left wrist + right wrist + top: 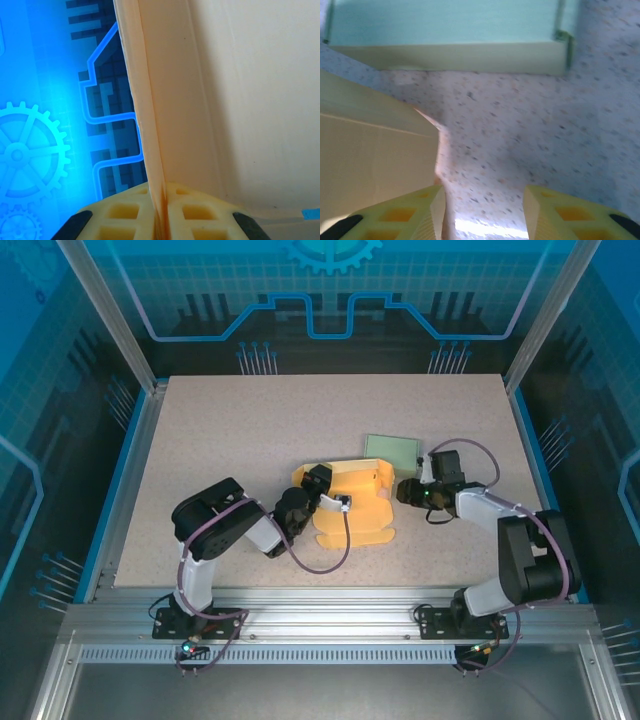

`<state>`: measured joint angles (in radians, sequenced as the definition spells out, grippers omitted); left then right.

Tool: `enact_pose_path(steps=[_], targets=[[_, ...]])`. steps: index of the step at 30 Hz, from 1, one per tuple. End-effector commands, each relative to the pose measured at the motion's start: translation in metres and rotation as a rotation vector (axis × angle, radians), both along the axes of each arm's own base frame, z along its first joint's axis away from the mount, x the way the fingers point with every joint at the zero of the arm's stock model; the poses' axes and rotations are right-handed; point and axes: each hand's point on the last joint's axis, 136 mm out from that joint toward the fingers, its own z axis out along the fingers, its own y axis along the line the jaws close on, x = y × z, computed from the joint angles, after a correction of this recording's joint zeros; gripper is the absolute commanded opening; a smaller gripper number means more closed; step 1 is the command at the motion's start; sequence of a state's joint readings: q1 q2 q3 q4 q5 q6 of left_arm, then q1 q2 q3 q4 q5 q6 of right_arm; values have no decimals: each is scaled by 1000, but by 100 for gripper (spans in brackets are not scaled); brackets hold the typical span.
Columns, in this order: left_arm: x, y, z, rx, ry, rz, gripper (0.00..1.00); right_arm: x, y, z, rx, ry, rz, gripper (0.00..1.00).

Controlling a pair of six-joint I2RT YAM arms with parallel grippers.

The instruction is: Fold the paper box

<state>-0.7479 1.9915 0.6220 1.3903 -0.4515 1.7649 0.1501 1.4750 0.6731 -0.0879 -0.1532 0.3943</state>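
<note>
Orange box (368, 478), one; green box (392, 449), one

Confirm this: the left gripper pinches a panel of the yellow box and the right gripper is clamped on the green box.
Not quite. The right wrist view shows the right gripper open over the table, short of the green box. The left gripper does pinch the yellow box panel.

**Beyond the job: table, slab, panels**

A speckled beige table (220, 440) carries a pale green slab (392, 449) lying flat right of centre. Blue panels (60, 360) with a gear motif (25, 150) wall it in. An aluminium frame (330, 625) runs along the near edge.
</note>
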Motion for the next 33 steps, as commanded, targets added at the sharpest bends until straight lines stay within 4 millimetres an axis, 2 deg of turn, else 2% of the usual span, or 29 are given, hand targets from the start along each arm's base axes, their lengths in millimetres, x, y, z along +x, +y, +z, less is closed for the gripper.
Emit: enact_pose_path(steps=[1, 15, 28, 33], targets=[[3, -3, -3, 23, -12, 6, 13, 20, 28, 25, 25, -124, 100, 48], [5, -4, -3, 25, -15, 3, 13, 14, 58, 30, -6, -177, 226, 52], [2, -8, -5, 25, -10, -20, 13, 42, 68, 24, -92, -199, 241, 52], [2, -9, -5, 21, -8, -26, 13, 51, 67, 18, -142, -210, 229, 45]])
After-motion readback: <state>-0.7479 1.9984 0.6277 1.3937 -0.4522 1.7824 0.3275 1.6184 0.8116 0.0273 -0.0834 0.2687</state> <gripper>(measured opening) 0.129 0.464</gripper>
